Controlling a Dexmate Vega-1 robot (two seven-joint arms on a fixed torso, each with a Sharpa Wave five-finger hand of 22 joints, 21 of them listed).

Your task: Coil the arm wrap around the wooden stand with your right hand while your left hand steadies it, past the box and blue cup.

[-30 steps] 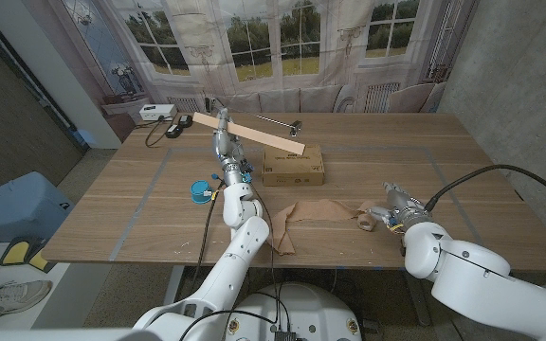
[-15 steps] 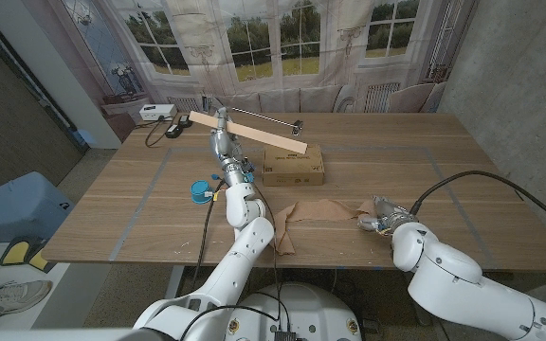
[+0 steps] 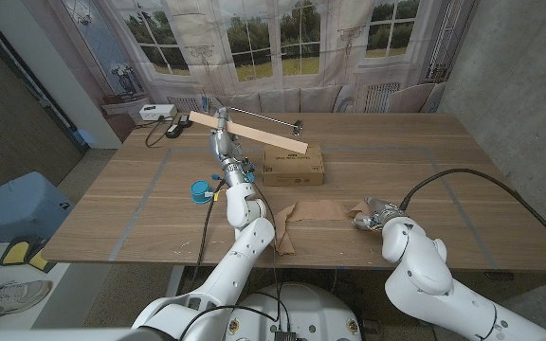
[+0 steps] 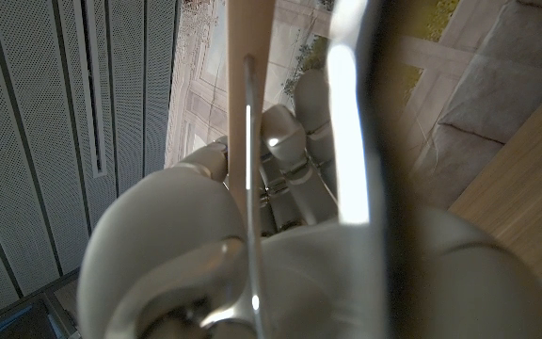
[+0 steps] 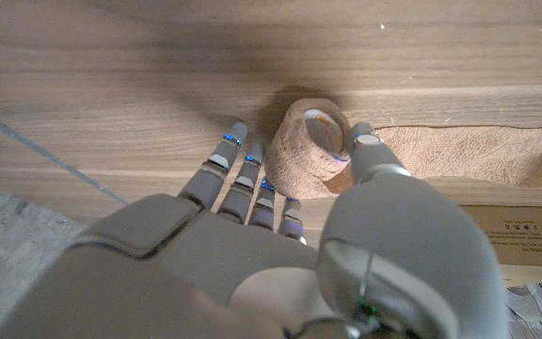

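The wooden stand (image 3: 254, 131), a long pale plank with a metal rod (image 3: 278, 121), slants above the table's far left. My left hand (image 3: 222, 125) grips it with fingers wrapped around the plank (image 4: 247, 56). The tan arm wrap (image 3: 313, 209) lies unrolled on the table in front of the box (image 3: 294, 166), one end lying just short of the near edge. Its rolled end (image 5: 310, 141) sits against my right hand (image 3: 373, 216): the thumb (image 5: 365, 151) touches the roll and the fingers (image 5: 243, 179) lie straight beside it. The blue cup (image 3: 199, 192) stands left of my left arm.
A white device (image 3: 155, 112) and black cables (image 3: 172, 129) sit at the table's far left corner. The table's near edge (image 3: 349, 254) runs just in front of my right hand. A blue bin (image 3: 12, 206) stands on the floor at the left.
My right hand has come down and left to the rolled end of the wrap. The left hand and the stand have stayed put.
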